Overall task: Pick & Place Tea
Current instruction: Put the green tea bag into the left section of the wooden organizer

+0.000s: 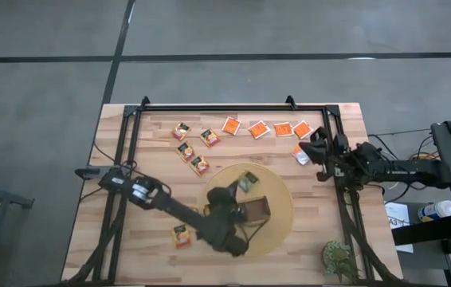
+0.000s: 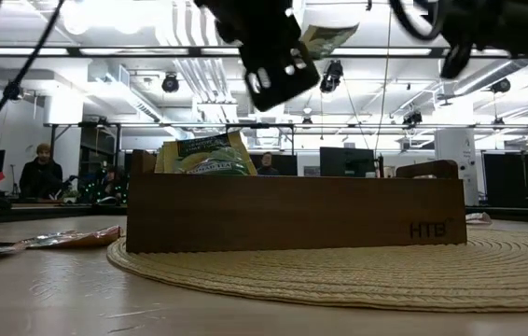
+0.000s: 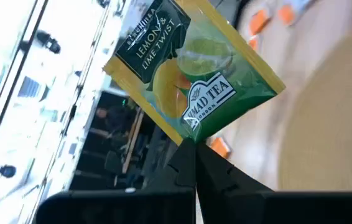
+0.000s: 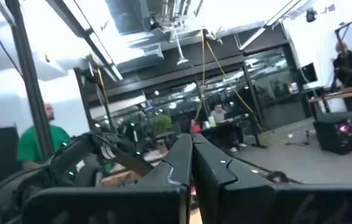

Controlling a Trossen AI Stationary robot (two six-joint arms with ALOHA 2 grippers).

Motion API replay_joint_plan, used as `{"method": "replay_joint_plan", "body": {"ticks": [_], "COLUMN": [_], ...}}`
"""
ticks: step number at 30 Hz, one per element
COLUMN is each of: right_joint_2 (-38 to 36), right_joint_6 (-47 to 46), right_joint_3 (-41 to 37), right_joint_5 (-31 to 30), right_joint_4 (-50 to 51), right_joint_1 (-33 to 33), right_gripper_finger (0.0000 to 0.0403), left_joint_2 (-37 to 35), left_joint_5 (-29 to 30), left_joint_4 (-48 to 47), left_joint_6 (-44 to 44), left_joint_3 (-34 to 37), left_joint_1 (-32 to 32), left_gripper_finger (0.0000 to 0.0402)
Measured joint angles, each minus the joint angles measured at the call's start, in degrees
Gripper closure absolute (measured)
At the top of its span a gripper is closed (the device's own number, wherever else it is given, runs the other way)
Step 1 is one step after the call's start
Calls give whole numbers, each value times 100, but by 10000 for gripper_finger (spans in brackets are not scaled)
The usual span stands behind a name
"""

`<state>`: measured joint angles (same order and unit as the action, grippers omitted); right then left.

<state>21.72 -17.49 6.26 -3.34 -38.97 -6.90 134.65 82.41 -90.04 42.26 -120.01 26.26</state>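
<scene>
Currently, a dark green-and-yellow sachet (image 3: 191,78) is pinched between the pressed-together fingers of the left gripper (image 1: 241,191) and held in the air above the wooden tray (image 1: 256,210), which is set on a round woven mat (image 1: 277,227). Another green sachet (image 2: 203,154) is seen standing in the tray. Orange sachets (image 1: 259,128) and yellow-orange sachets (image 1: 187,150) are laid across the counter (image 1: 130,239). The right gripper (image 1: 315,151) is held shut and empty, above the counter's right side.

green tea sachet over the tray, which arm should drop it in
Left. The left gripper is shut on the green sachet above the wooden tray; the right gripper waits shut, holding nothing.
</scene>
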Motion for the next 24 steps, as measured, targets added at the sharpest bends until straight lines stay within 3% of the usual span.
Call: {"method": "replay_joint_plan", "body": {"ticks": [5, 7, 11, 16, 20, 24], "right_joint_2": [860, 1305, 2077, 2553, 2648, 2874], "right_joint_6": [384, 589, 923, 1227, 1585, 1751], "right_joint_3": [1086, 1276, 1257, 1258, 1522, 1909], "right_joint_5": [-6, 4, -426, -695, -692, -683], "right_joint_4": [1012, 995, 298, -586, -396, 5], "right_joint_1": [30, 160, 528, 629, 614, 614], "right_gripper_finger": [394, 394, 394, 394, 394, 394], "left_joint_2": [-6, -41, -292, -1048, -1718, -2190], "left_joint_5": [411, 714, 764, 766, 730, 769], "left_joint_4": [0, 2, 3, 14, 390, 1353], "left_joint_6": [-15, -22, 293, 767, 1143, 414], "left_joint_3": [37, 42, 151, 1201, 2353, 3196], "left_joint_1": [-218, -209, -286, -514, -676, -718], "left_gripper_finger": [401, 401, 402, 402, 402, 402]}}
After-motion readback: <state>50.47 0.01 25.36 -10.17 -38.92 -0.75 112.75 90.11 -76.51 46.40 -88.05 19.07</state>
